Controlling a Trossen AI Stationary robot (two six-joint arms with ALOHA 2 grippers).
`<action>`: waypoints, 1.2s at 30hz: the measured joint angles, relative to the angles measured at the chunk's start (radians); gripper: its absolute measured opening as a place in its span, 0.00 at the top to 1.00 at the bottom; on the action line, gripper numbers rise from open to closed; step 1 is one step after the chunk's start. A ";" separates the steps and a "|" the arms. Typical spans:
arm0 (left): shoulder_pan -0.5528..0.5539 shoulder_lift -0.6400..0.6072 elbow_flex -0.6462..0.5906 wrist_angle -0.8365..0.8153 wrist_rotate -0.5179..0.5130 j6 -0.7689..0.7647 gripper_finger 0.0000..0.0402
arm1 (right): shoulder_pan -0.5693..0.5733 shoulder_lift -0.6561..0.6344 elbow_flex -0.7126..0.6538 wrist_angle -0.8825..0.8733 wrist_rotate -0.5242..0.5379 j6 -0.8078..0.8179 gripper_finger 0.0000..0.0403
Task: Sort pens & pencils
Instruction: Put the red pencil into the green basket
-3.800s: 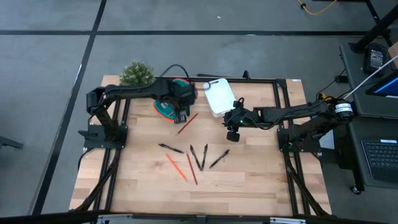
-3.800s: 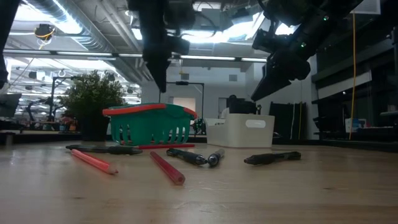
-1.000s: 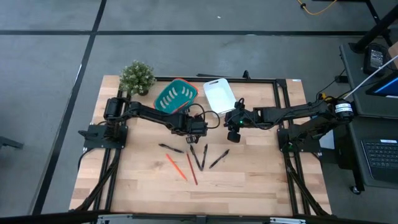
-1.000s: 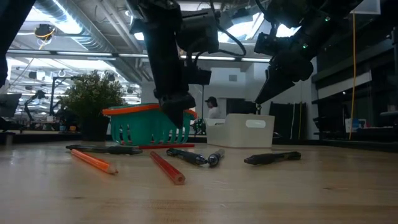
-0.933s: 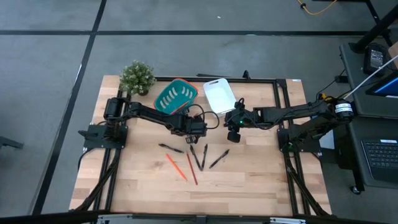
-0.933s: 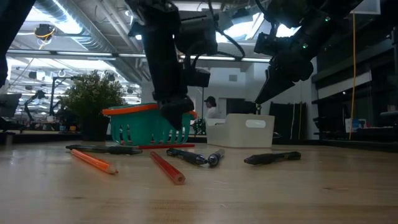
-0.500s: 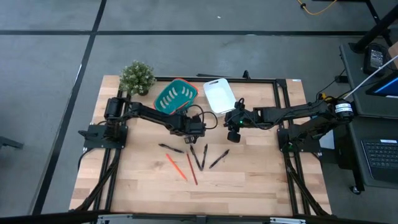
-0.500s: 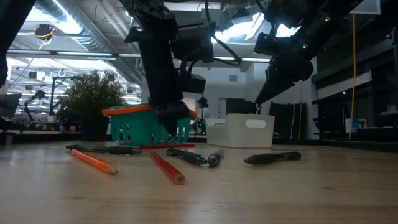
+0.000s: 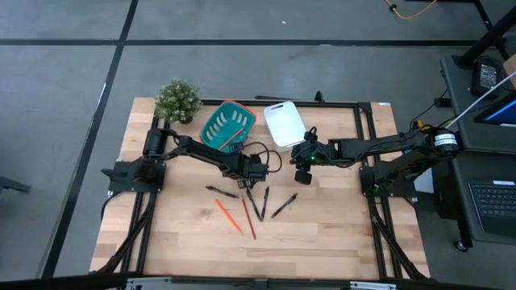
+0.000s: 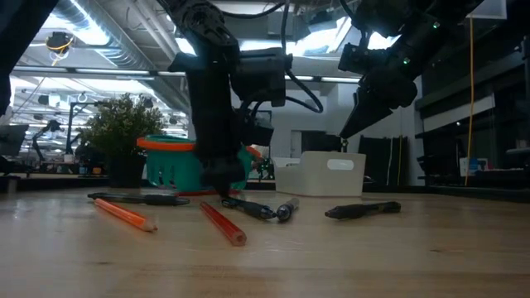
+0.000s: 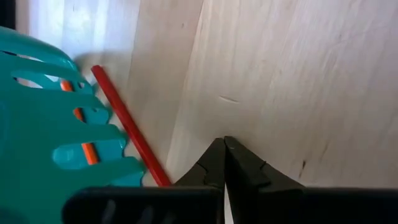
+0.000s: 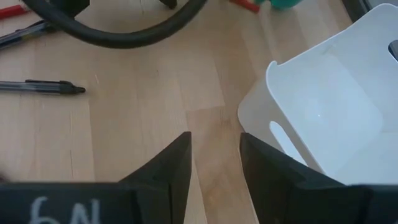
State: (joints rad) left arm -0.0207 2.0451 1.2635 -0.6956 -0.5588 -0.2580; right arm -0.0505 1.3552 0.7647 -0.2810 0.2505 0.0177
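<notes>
Currently: left gripper (image 9: 249, 171) low over the surface (image 9: 322, 234), jaws closed, empty, beside teal basket (image 9: 226, 125) and a red pencil (image 11: 127, 132). Right gripper (image 9: 302, 172) raised near white bin (image 9: 284, 123), jaws open. Pens (image 9: 260, 201) and pencils (image 9: 239, 217) loose mid-surface.

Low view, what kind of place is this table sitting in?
Probably a robotics lab or workshop hall: bare ceiling ducts and strip lights run overhead, more benches with equipment stand behind, and the wooden table sits on a grey concrete floor.
</notes>
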 joint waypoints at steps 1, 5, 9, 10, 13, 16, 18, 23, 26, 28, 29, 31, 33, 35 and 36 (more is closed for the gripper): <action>-0.009 -0.003 0.004 -0.001 -0.023 0.005 1.00 | 0.000 0.000 0.000 0.000 0.000 0.000 0.66; -0.039 -0.015 0.035 -0.019 -0.052 0.038 1.00 | 0.000 0.000 0.000 0.000 0.000 0.000 0.66; -0.036 -0.017 0.042 -0.045 -0.064 0.056 1.00 | 0.000 0.000 0.000 -0.001 0.000 0.000 0.66; -0.035 -0.017 0.042 -0.045 -0.071 0.056 1.00 | 0.000 0.000 0.000 -0.001 0.000 0.000 0.66; -0.039 -0.029 0.043 -0.070 -0.114 0.058 1.00 | 0.000 0.000 0.000 -0.001 0.000 0.000 0.66; -0.047 -0.046 0.044 -0.106 -0.166 0.058 1.00 | 0.000 0.000 0.000 -0.001 0.000 0.000 0.66; -0.056 -0.064 0.044 -0.139 -0.216 0.057 1.00 | 0.000 0.000 0.000 0.000 0.000 0.000 0.66; -0.083 -0.121 0.045 -0.195 -0.281 0.006 1.00 | 0.000 0.000 0.000 -0.001 0.000 0.000 0.66; -0.092 -0.146 0.045 -0.261 -0.290 -0.060 1.00 | 0.000 0.000 0.000 0.000 0.000 0.000 0.66; -0.093 -0.147 0.045 -0.285 -0.298 -0.102 1.00 | 0.000 0.000 0.000 0.001 0.000 0.000 0.66; -0.096 -0.149 0.045 -0.303 -0.296 -0.125 1.00 | 0.000 0.000 0.000 0.004 0.000 0.000 0.66; -0.106 -0.154 0.044 -0.318 -0.294 -0.154 1.00 | 0.000 0.000 0.000 0.010 -0.003 -0.002 0.66; -0.120 -0.153 0.044 -0.319 -0.291 -0.159 1.00 | 0.000 0.000 0.000 0.022 -0.018 -0.010 0.66; -0.134 -0.155 0.044 -0.319 -0.298 -0.160 1.00 | 0.000 0.000 0.000 0.041 -0.031 -0.025 0.66; -0.141 -0.156 0.044 -0.325 -0.308 -0.169 1.00 | 0.001 0.000 0.000 0.047 -0.033 -0.027 0.66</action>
State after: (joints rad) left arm -0.1614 1.8895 1.3079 -1.0205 -0.8665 -0.4265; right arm -0.0498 1.3552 0.7647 -0.2339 0.2177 -0.0096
